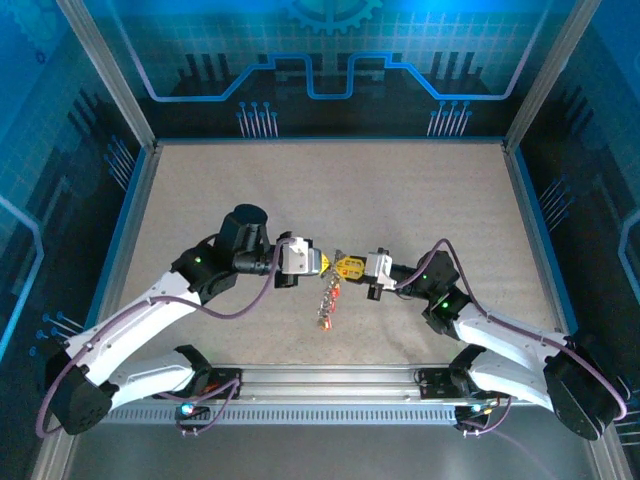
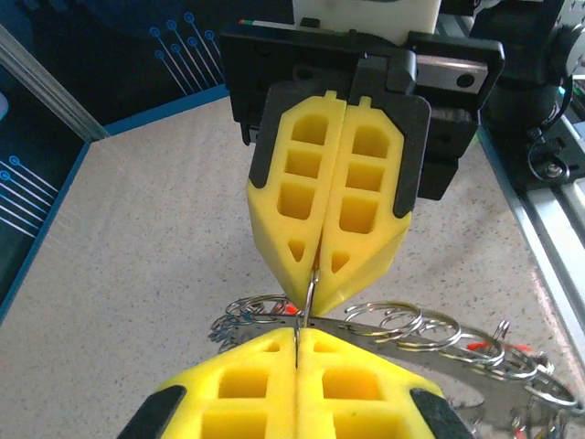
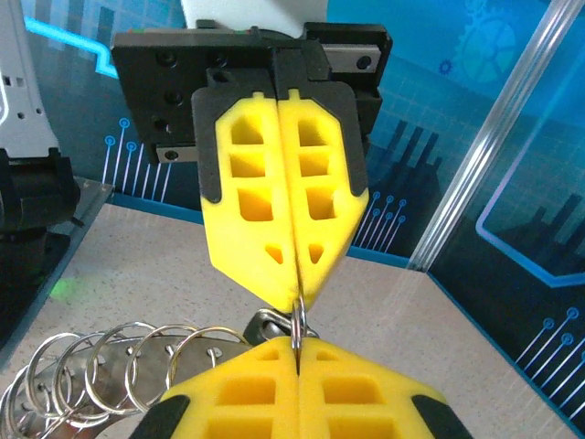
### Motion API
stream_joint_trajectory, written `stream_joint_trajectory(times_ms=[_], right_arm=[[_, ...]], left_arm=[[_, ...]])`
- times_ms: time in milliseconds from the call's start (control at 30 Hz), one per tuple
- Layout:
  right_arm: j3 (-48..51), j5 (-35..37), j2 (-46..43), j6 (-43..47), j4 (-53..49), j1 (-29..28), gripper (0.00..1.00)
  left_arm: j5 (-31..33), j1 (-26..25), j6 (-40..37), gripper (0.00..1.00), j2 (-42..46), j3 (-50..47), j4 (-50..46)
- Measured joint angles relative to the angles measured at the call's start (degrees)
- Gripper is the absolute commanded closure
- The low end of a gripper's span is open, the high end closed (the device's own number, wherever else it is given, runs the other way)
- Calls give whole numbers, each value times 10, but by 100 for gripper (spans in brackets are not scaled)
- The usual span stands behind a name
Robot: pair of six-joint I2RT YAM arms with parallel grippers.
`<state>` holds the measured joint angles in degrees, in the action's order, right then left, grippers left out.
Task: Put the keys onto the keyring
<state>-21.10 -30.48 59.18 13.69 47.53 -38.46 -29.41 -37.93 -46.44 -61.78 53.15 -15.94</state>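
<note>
Nearest the robot, the keys (image 1: 327, 302) trail back toward it in 1 line, with red tags (image 2: 475, 346) among them. Just beyond, the 2 grippers meet tip to tip. The left gripper (image 1: 327, 263) and the right gripper (image 1: 343, 266) are each clamped on the keyring (image 2: 310, 294), which stands edge-on between them, so neither arm is nearer. I judge the next move depends on spreading that ring. No brand or writing is legible.

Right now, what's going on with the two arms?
The arms meet tip to tip over the table. The left gripper and right gripper are each shut on the same thin keyring, pinching it between them. A bunch of split rings with red tags trails from it.
</note>
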Motion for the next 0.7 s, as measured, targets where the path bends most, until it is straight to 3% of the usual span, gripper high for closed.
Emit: stream_joint_trajectory(times_ms=[700], right_arm=[[14, 0, -3, -82, 23, 28, 100]], left_arm=[[31, -9, -65, 100, 0, -35, 59]])
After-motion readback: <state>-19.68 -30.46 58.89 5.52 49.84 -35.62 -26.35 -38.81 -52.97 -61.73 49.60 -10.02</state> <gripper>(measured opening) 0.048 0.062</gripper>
